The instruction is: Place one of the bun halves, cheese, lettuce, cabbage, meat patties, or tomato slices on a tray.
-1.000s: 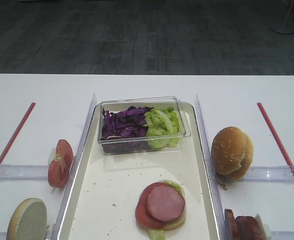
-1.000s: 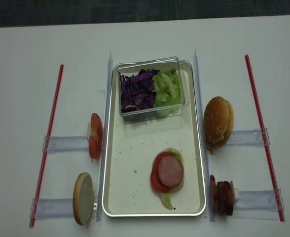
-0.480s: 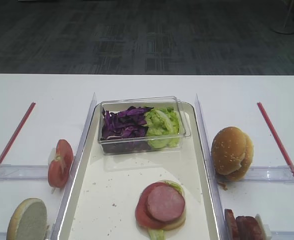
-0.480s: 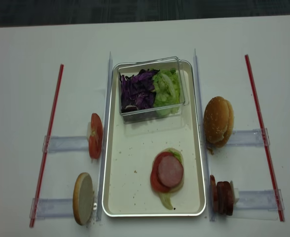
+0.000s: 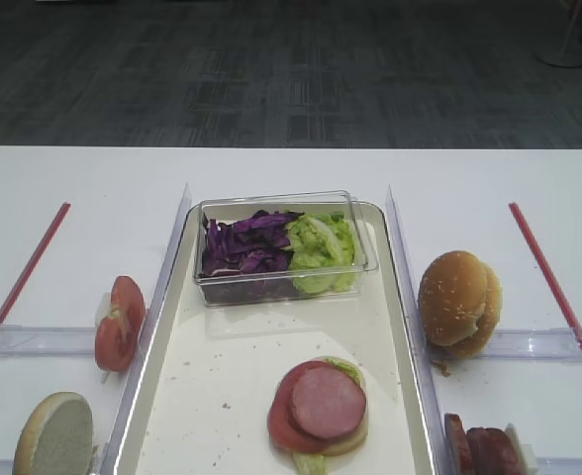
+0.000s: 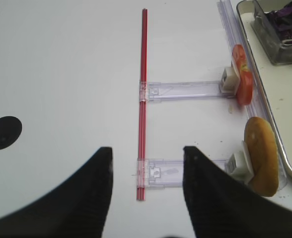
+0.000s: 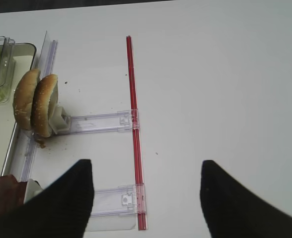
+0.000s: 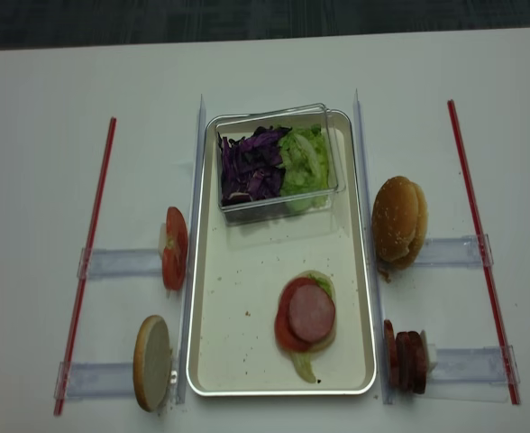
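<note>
Nothing on the table is seen displaced since the earlier frames: with the stacked pink meat patty (image 8: 312, 313) resting on the cream metal-rimmed tray (image 8: 247, 361), both spread-jawed empty grippers, left (image 6: 146, 198) and right (image 7: 146, 198), are held back, so another ingredient must be chosen.

Tray (image 8: 213, 352) — cream-white inside, shiny silver rim, dotted with dark crumbs. Cabbage (image 8: 251, 167) deep purple; lettuce (image 8: 304, 161) pale crinkled green, both in a clear box (image 8: 274, 209). Meat patty (image 8: 312, 313) smooth pink on a bright red tomato slice (image 8: 286, 332). Bun halves (image 8: 398, 221) golden-brown, sesame-speckled; the left bun half (image 8: 151, 362) shows a pale cut face. Table (image 8: 40, 180) white, with thin red strips (image 8: 86, 262). Gripper fingers (image 7: 71, 203) — black.
</note>
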Available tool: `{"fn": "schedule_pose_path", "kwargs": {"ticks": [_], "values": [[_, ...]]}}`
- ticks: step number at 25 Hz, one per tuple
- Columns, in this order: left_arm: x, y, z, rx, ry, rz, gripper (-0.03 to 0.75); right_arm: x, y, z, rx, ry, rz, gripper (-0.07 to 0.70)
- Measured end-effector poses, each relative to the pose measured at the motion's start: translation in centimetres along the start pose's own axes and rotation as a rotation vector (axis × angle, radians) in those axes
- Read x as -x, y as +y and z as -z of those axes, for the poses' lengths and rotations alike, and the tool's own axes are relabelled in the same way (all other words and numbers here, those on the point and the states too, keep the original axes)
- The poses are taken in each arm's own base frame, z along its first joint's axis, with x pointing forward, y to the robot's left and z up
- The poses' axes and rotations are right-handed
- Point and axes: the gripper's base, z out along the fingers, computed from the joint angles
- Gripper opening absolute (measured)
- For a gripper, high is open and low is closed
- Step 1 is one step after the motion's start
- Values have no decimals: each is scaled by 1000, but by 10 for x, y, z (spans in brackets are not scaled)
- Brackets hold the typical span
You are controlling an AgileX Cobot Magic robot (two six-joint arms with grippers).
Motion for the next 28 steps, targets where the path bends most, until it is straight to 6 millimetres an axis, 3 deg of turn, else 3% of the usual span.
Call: {"fn": "schedule_pose_path", "kwargs": {"ticks": [28], "values": [[0, 0, 0, 0, 0, 0, 302, 0, 0, 0, 0, 0, 0, 449]]}}
